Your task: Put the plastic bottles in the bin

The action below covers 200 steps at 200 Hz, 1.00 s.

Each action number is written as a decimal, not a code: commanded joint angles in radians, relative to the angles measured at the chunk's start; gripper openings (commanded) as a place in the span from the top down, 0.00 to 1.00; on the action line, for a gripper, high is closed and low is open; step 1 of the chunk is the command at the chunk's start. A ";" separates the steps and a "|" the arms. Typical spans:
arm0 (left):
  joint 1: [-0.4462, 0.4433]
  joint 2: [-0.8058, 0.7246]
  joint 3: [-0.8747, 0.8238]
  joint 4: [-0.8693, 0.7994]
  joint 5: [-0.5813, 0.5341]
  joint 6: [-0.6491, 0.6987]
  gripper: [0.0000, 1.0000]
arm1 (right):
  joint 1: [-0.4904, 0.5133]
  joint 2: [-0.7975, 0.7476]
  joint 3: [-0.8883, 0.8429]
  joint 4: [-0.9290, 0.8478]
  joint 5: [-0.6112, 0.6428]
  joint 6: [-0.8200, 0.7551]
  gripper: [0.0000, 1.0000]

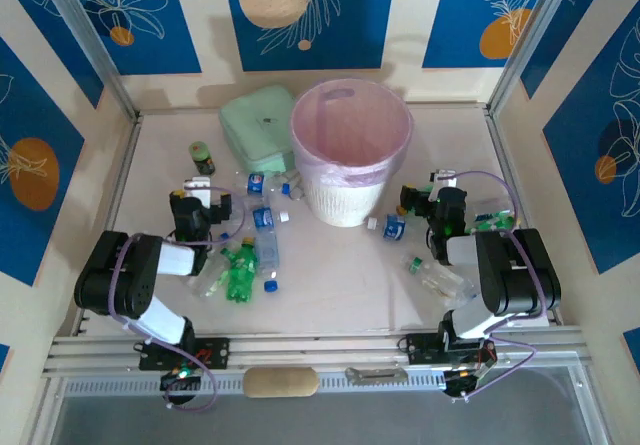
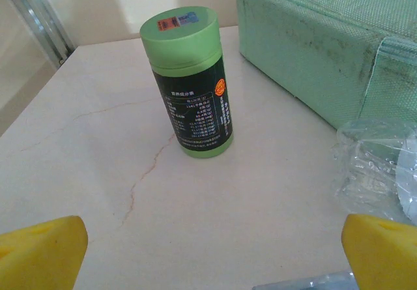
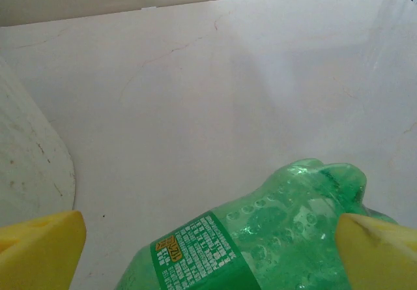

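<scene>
Dark green-lidded jar (image 2: 190,88) upright near mint-green box (image 2: 313,42), on pale table (image 2: 85,159).

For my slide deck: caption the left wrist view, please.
Open yellow fingers frame an upright green-lidded jar beside a mint-green box.

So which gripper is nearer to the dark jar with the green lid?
Left. The left gripper sits just short of the jar, facing it; the right gripper is across the table, past the bin.

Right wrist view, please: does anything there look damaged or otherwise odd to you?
Yes: the green bottle, lying on its side between the open fingers of the right gripper, looks crushed, its wall dented and buckled out of shape.
</scene>
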 commanded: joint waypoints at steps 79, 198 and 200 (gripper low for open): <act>0.008 0.007 0.000 0.015 0.005 0.000 0.00 | -0.004 -0.005 0.003 0.028 0.006 -0.002 0.01; 0.017 0.004 0.005 0.001 0.028 -0.005 0.00 | -0.010 -0.006 0.004 0.024 -0.005 0.001 0.01; 0.017 0.004 0.004 0.001 0.028 -0.005 0.00 | -0.009 -0.006 0.004 0.024 -0.006 0.000 0.01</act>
